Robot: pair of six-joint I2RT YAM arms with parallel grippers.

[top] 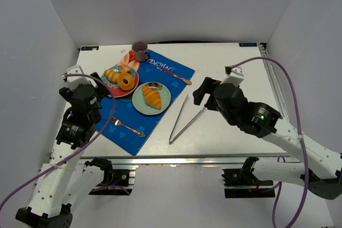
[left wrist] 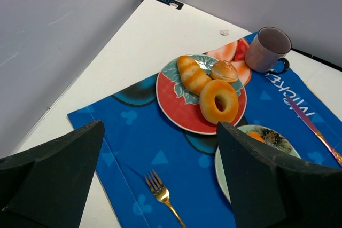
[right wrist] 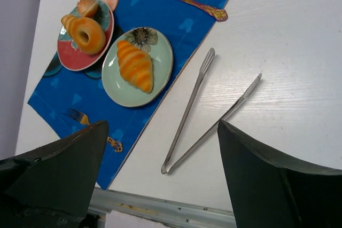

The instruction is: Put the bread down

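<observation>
Top external view looks down on a white table (top: 240,62) walled in grey, with a blue placemat (top: 131,124) lying at an angle across its left half. The right arm reaches over bare table on the right. The right gripper (right wrist: 163,124) has its dark fingers spread wide and nothing between them; in its wrist view the tongs and both plates lie below it. The left gripper (left wrist: 160,126) hangs over the near left part of the placemat, its fingers also far apart and empty. Metal tongs (top: 181,117) lie on the bare table just right of the placemat, their two arms splayed toward the far side and joined at the near end. A red plate (top: 109,90) sits on the far left of the placemat, and a pale green plate (top: 165,97) sits just to its right, almost touching it. A mauve mug (top: 140,51) stands upright at the far edge of the placemat. The bread (top: 152,97) lies flat across the middle of the green plate, golden-orange and ridged, touched by neither gripper. On the red plate rest a doughnut (left wrist: 219,101), a ridged pastry (left wrist: 193,75) and a small bun (left wrist: 224,71), crowded together. A gold fork (top: 127,126) lies on the near part of the placemat, and a gold-handled knife with a pink blade (top: 176,73) lies near its far right edge.
</observation>
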